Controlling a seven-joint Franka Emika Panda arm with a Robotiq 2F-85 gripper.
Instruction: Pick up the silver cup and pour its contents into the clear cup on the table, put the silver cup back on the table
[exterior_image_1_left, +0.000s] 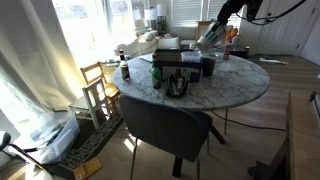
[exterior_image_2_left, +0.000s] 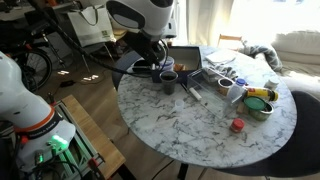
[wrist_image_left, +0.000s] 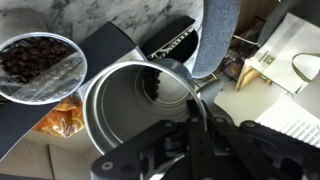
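In the wrist view the silver cup is seen from above, tipped at a slant, with a few dark bits inside. My gripper is shut on its rim, one finger inside and one outside. The clear cup stands close beside it, holding dark beans. In both exterior views my gripper is high over the table near its edge, above the cups. The silver cup is held clear of the table.
A black tray lies just behind the cups. Bowls and a small red thing sit further along the table. Dark bottles stand on the top. A dark chair and a wooden chair stand around it.
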